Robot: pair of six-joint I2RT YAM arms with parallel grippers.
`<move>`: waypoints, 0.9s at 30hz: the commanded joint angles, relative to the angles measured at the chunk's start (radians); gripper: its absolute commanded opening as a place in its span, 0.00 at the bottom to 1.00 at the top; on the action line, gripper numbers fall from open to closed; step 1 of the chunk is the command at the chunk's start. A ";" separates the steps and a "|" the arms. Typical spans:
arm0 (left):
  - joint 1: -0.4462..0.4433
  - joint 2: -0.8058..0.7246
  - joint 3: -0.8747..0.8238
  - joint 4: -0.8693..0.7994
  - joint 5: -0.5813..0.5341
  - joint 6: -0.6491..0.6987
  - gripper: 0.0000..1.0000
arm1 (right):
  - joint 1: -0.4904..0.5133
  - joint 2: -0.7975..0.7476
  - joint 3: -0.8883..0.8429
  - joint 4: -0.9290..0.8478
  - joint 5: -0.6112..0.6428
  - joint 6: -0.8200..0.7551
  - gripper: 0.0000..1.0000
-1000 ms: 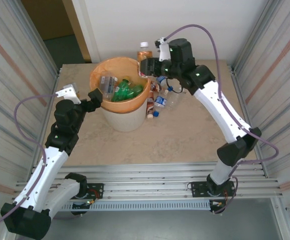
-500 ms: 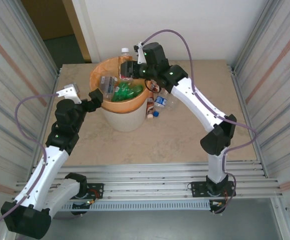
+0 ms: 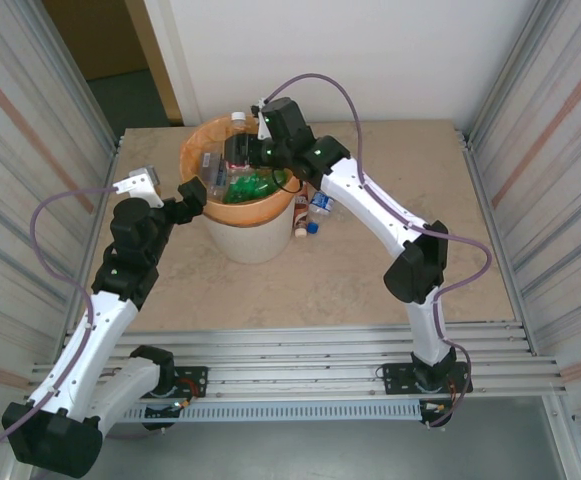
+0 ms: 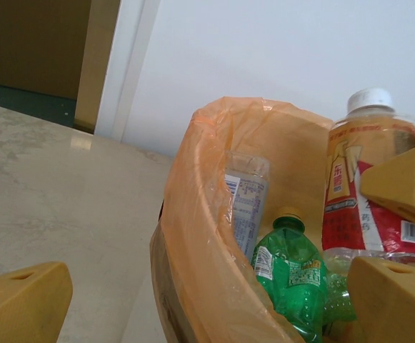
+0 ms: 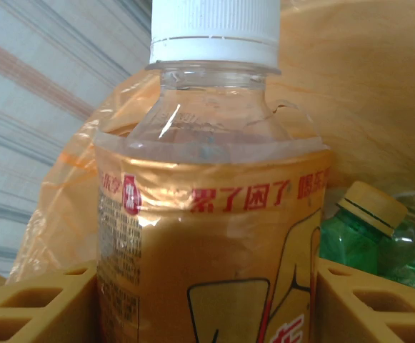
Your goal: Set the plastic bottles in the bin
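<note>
The bin [image 3: 252, 238] is an off-white bucket lined with an orange bag, standing at the back left of the table. Several plastic bottles lie inside it, among them a green one [image 3: 253, 185] [image 4: 293, 273] [image 5: 358, 236]. My right gripper [image 3: 238, 153] [image 5: 207, 304] hangs over the bin's far side, opening around an upright white-capped bottle with an orange and red label [image 3: 238, 135] [image 4: 368, 179] [image 5: 214, 214]. My left gripper [image 3: 192, 196] [image 4: 207, 307] is open and straddles the bin's near-left rim [image 4: 200, 236]. More bottles [image 3: 316, 205] lie on the table right of the bin.
Corrugated metal walls close in the table on the left and right, and a white wall stands behind it. Bare tabletop [image 3: 370, 270] stretches across the front and right. A doorway opens at the back left.
My right arm has swung left from beside the bin, carrying the orange-labelled bottle over the bin's opening. The left arm has stayed put.
</note>
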 commanded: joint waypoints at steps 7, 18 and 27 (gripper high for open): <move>0.010 -0.014 0.002 0.020 0.006 -0.008 0.99 | 0.009 -0.017 0.039 -0.041 0.066 -0.015 0.83; 0.010 -0.021 0.001 0.013 -0.006 0.000 0.99 | 0.027 -0.116 0.043 -0.075 0.150 -0.136 0.83; 0.009 -0.035 0.001 0.002 -0.019 0.005 0.99 | 0.036 -0.274 -0.056 -0.073 0.301 -0.242 0.89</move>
